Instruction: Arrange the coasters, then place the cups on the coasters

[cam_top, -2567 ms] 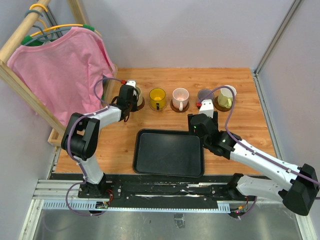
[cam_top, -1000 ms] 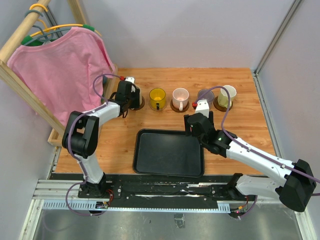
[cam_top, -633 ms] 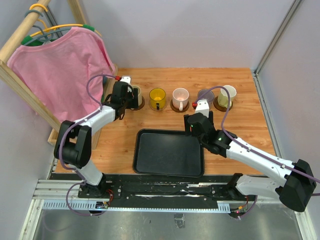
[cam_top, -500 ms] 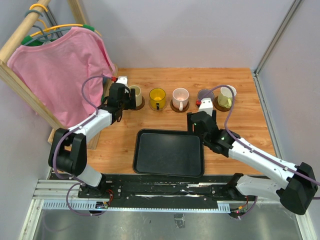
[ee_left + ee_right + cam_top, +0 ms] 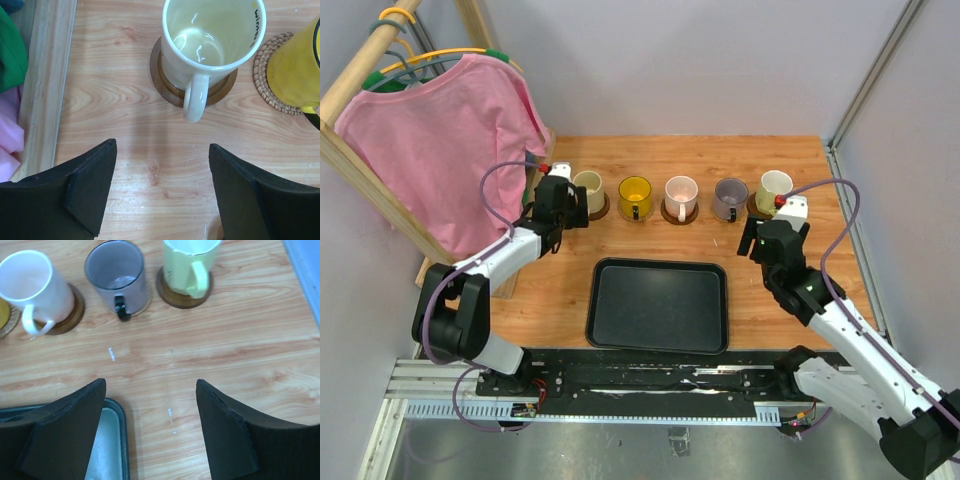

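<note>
Five cups stand in a row at the back of the table, each on a coaster: cream (image 5: 588, 186), yellow (image 5: 635, 193), pink (image 5: 680, 191), purple-grey (image 5: 730, 194) and pale yellow-green (image 5: 773, 186). My left gripper (image 5: 162, 150) is open and empty, just short of the cream cup (image 5: 215, 35) on its dark coaster (image 5: 165, 85). The yellow cup (image 5: 295, 75) rests on a woven coaster (image 5: 261, 70). Open and empty too, my right gripper (image 5: 150, 387) hangs over bare wood in front of the purple-grey cup (image 5: 116, 275) and the yellow-green cup (image 5: 187, 262) on its coaster (image 5: 172, 296).
A black rectangular tray (image 5: 658, 305) lies at the front middle, its corner (image 5: 112, 440) under my right gripper's left finger. A wooden rack (image 5: 45, 75) with a pink shirt (image 5: 440, 140) stands at the left. Walls bound the table at the back and right.
</note>
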